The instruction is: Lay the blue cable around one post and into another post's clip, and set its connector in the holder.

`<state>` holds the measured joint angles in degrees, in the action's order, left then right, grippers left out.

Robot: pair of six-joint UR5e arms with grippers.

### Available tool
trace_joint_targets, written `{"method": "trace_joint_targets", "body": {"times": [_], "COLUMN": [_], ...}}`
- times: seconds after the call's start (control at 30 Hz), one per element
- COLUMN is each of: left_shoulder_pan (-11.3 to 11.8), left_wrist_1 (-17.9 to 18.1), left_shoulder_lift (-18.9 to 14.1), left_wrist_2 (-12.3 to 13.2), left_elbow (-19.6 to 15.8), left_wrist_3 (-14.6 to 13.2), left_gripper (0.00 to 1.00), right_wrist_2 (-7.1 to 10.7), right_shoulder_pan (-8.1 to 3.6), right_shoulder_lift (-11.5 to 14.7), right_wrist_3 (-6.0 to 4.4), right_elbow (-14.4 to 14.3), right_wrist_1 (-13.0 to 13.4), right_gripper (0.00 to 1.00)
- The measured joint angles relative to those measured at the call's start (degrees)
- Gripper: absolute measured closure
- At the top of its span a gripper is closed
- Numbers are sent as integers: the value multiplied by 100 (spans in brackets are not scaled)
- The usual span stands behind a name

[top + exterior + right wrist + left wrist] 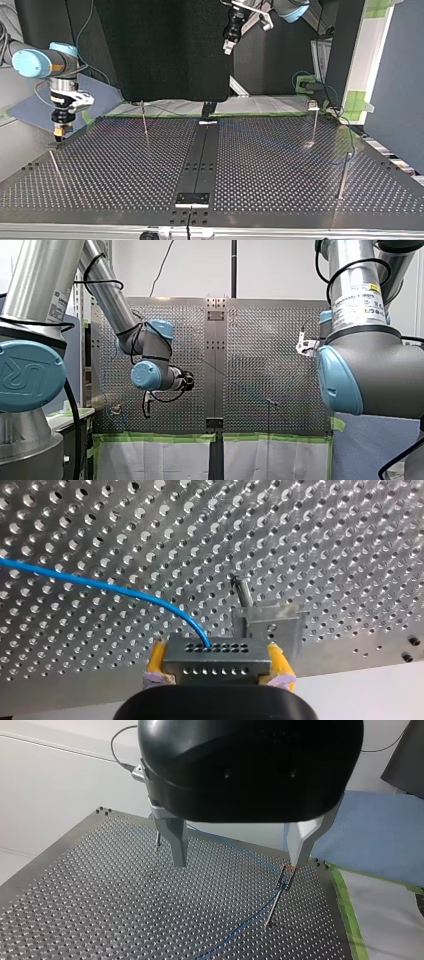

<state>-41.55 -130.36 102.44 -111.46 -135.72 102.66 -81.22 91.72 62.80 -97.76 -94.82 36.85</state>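
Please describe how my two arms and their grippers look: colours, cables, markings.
Both arms are silver tubes with light-blue joint caps and black cables looped along them. My left arm shows a UR logo on a cap; my right arm carries a white label with a yellow mark. My left gripper has a rounded black housing and grey metal fingers; my right gripper has yellow pads.

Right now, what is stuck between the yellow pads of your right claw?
The grey connector, with the blue cable coming out of it. My right claw presses its yellow pads on its two ends. The right wrist view shows it.
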Motion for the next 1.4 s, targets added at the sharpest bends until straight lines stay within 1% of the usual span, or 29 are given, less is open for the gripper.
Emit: {"method": "trace_joint_targets", "body": {"times": [0.1,0.2,0.47,0.73,0.87,1.17,1.4], "left_shoulder_pan": [0,-1,2,14,14,13,13], "left_wrist_1": [-6,-8,-65,-117,-150,-163,-181], "left_shoulder_lift": [0,-1,2,4,2,1,3], "left_wrist_2": [-3,-25,-136,-154,-198,-214,-213], "left_elbow": [1,2,2,2,3,3,3], "left_wrist_3": [8,28,43,41,36,35,42], "left_gripper": [0,0,0,0,0,0,0], "right_wrist_2": [11,28,69,79,78,79,116], "right_shoulder_pan": [-11,-25,-64,-158,-196,-218,-234], "right_shoulder_lift": [70,161,332,360,361,363,369], "right_wrist_3": [39,56,76,75,99,113,83], "right_elbow": [37,56,70,71,68,81,123], "right_wrist_1": [-133,-229,-344,-448,-485,-493,-498], "right_gripper": [100,100,100,100,100,100,100]}}
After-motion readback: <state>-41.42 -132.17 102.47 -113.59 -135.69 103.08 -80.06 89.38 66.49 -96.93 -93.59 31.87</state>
